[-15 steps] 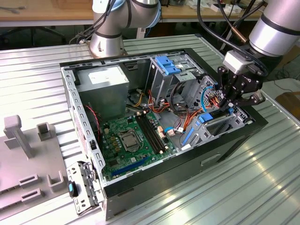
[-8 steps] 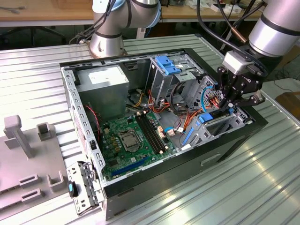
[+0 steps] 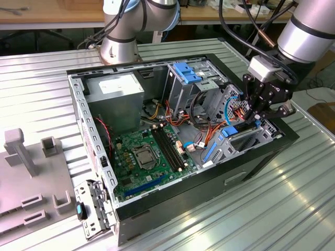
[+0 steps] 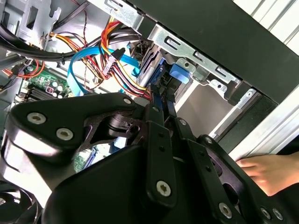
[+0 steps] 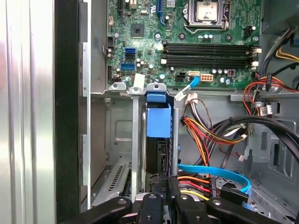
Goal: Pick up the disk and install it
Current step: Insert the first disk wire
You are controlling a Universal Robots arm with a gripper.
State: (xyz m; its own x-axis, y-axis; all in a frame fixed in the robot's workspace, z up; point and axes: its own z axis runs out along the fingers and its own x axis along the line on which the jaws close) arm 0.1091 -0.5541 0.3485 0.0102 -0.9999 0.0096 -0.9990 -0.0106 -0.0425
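The gripper (image 5: 161, 196), clenched on the disk (image 5: 158, 122), hangs over the drive cage at the case's exterior-view right; the disk's long axis runs straight ahead of the fingers into the bay

The computer case (image 3: 251, 172) lies open on the slatted table (image 3: 220, 219), with the motherboard (image 3: 146, 159) on its floor near the middle and the power supply box (image 3: 115, 99) in its far corner toward the exterior view's left. At the case's edge toward the exterior view's right stands the drive cage (image 3: 256, 137), and the disk (image 5: 158, 123) sits upright in a slot of that cage, with the gripper (image 3: 260, 112) directly over it. A bundle of cables (image 3: 209, 128) lies between the cage and the motherboard, and a rack of holders (image 3: 36, 183) rests on the table beyond the case's edge toward the exterior view's left.
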